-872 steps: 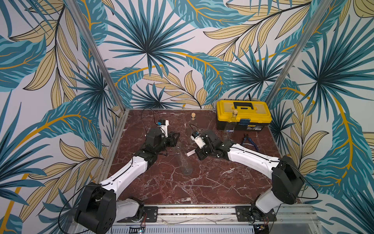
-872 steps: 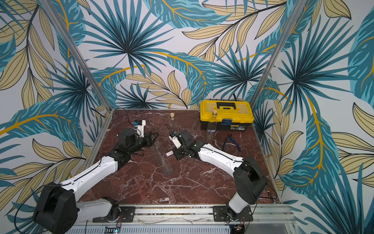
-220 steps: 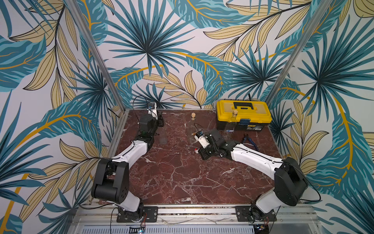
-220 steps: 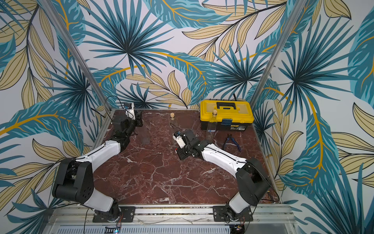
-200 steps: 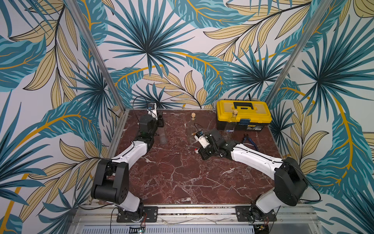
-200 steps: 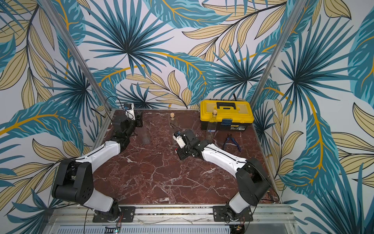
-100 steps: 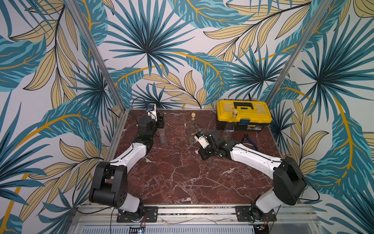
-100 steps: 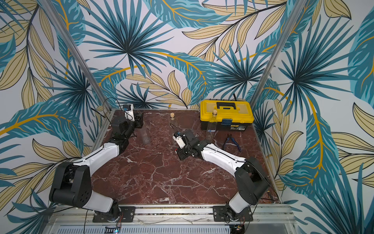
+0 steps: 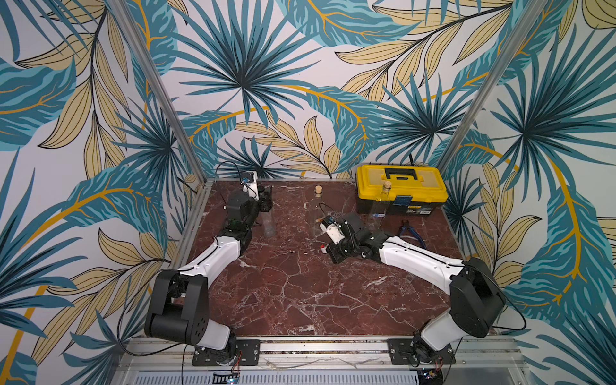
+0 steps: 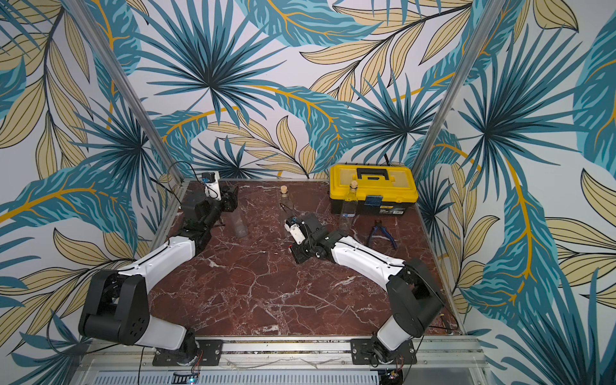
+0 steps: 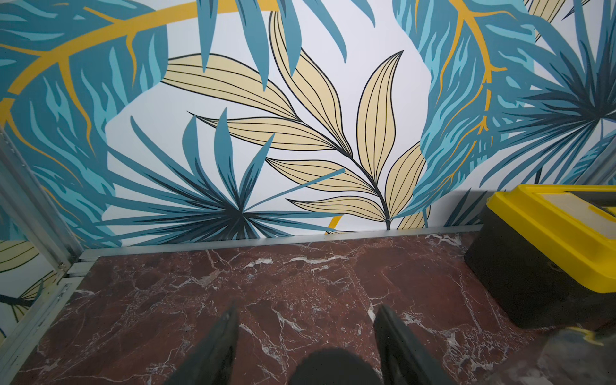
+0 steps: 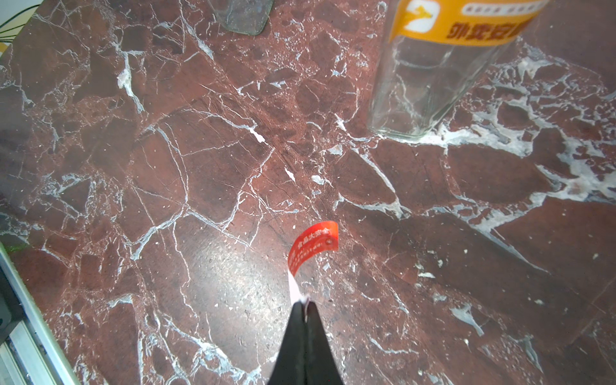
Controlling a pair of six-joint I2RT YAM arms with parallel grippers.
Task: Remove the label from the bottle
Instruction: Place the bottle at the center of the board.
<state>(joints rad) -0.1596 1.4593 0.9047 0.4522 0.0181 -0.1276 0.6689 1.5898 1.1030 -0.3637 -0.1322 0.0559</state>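
Left gripper [image 11: 308,311] has spread, leaving the clear bottle [image 9: 268,226] at the bench's [image 9: 300,283] eleven o'clock; right gripper [image 12: 305,304] pinches the peeled red label [image 12: 313,245]: nearly done.

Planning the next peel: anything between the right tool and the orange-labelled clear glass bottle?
Nothing visible: only bare red marble tabletop separates the right tool from the orange-labelled clear glass bottle. The tool pinches a red label strip.

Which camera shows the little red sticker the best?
The right wrist view. There the red sticker is close, curled, with white writing on it, its white end pinched in the shut right gripper. In a top view it is only a tiny red speck by that gripper. The left wrist view does not show it.
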